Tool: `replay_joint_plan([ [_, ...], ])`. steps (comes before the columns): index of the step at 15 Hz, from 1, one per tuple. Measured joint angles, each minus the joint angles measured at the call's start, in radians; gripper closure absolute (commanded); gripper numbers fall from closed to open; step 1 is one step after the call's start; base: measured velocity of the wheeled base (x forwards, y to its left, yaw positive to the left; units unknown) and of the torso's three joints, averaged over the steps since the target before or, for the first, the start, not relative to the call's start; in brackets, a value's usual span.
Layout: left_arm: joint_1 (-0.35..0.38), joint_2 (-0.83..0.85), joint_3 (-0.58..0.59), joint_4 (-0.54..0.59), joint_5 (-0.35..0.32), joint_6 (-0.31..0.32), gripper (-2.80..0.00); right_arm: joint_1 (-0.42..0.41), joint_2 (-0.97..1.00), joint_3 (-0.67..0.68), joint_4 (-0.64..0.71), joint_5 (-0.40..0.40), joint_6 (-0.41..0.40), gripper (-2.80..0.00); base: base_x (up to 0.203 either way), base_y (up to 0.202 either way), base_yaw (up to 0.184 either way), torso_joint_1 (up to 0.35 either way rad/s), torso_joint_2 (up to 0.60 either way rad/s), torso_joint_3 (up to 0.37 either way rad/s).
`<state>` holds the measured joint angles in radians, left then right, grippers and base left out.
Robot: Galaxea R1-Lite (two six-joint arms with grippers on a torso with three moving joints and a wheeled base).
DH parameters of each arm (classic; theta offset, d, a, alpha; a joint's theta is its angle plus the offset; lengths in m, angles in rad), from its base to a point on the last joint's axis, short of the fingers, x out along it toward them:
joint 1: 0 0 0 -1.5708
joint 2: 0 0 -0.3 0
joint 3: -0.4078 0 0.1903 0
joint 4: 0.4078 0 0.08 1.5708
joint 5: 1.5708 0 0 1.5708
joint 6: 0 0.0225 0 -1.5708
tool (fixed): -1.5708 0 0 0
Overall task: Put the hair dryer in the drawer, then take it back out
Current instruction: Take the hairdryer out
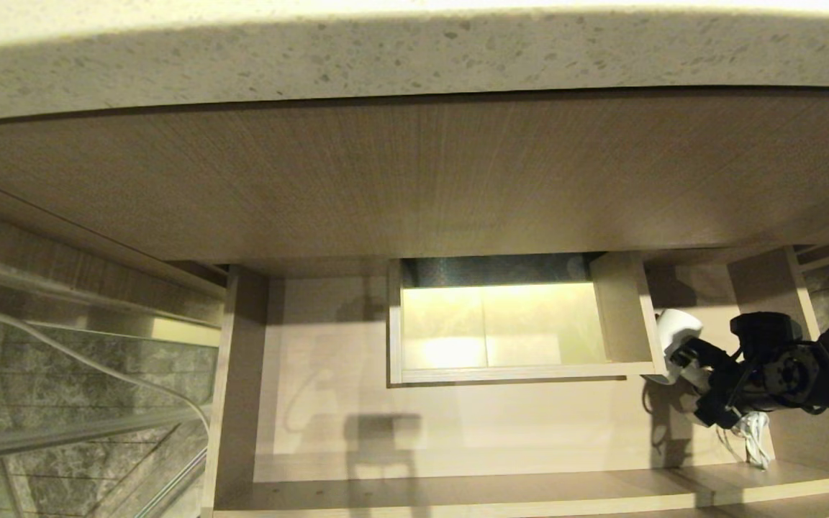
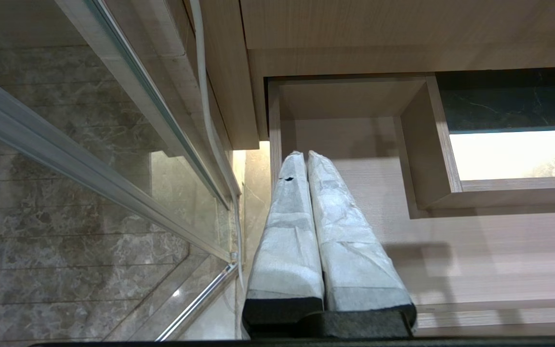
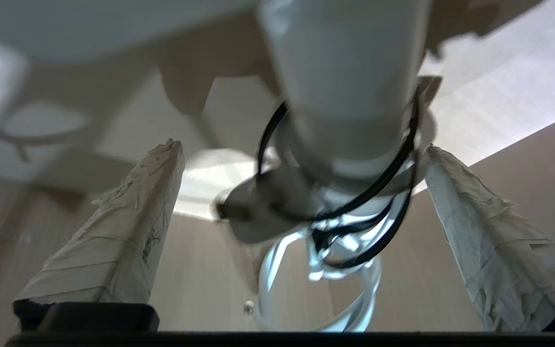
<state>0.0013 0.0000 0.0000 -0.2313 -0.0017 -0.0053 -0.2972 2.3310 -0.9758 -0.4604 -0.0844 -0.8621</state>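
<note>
The drawer (image 1: 458,439) stands pulled out beneath the speckled stone counter (image 1: 414,65), its pale wood floor open to view, with a boxed cut-out (image 1: 501,327) in its middle whose inside is lit yellow.

The hair dryer (image 1: 676,332) lies in the right part of the drawer, just right of the cut-out's right wall. Its white head points toward the far side, and its bundled pale cord (image 1: 754,435) trails toward the near front board.

The right gripper (image 1: 688,385) reaches in from the right edge of the scene and sits at the hair dryer's body. In the right wrist view its two taped fingers (image 3: 113,241) stand wide apart on either side of the hair dryer (image 3: 345,96), with a gap showing on the one side; the other finger comes close to the dark ring, and whether it touches cannot be told. The jaws are released, not clamped on anything.

The left gripper (image 2: 306,156) is held back in front of the left end of the drawer (image 2: 451,250), near a glass panel (image 2: 89,168). Its two wrapped fingers are pressed together, with nothing between them.
</note>
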Motion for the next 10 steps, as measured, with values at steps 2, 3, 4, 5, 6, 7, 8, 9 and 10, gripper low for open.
replay_joint_plan([
  [2,0.0,0.0,0.0,0.0,0.0,0.0,0.0,0.001,0.011,-0.015,-0.001,0.001,0.004,-2.8,0.0,0.0,0.0,0.0,0.0,0.0],
  [3,0.0,0.0,0.0,0.0,0.0,0.0,0.0,0.001,0.015,-0.017,0.0,0.0,0.003,-2.8,0.0,0.0,0.0,0.0,0.0,0.0],
  [4,0.0,0.0,0.0,0.0,0.0,0.0,0.0,0.001,0.017,-0.021,0.004,-0.005,0.005,-2.8,0.0,0.0,0.0,0.0,0.0,0.0],
  [5,0.0,0.0,0.0,0.0,0.0,0.0,0.0,0.001,0.018,-0.023,0.012,-0.006,0.005,-2.8,0.0,0.0,0.0,0.0,0.0,0.0],
  [6,0.0,0.0,0.0,0.0,0.0,0.0,0.0,0.001,0.019,-0.023,0.007,-0.005,0.002,-2.8,0.0,0.0,0.0,0.0,0.0,0.0],
  [7,0.0,0.0,0.0,0.0,0.0,-0.001,0.0,0.004,0.02,-0.023,0.005,-0.005,0.002,-2.8,0.0,0.0,0.0,0.0,0.0,0.0],
  [8,0.0,0.0,0.0,0.0,0.0,0.0,0.0,0.01,0.021,-0.028,0.006,-0.004,0.004,-2.8,0.0,0.0,0.0,0.0,0.0,0.0],
  [9,0.0,0.0,0.0,0.0,0.0,-0.001,0.0,0.013,0.021,-0.033,0.006,-0.005,0.002,-2.8,0.0,0.0,0.0,0.0,0.0,0.0],
  [10,0.0,0.0,0.0,0.0,0.0,0.0,0.0,0.013,0.022,-0.034,0.01,-0.005,0.001,0.0,0.0,0.0,0.0,0.0,0.0,0.0],
])
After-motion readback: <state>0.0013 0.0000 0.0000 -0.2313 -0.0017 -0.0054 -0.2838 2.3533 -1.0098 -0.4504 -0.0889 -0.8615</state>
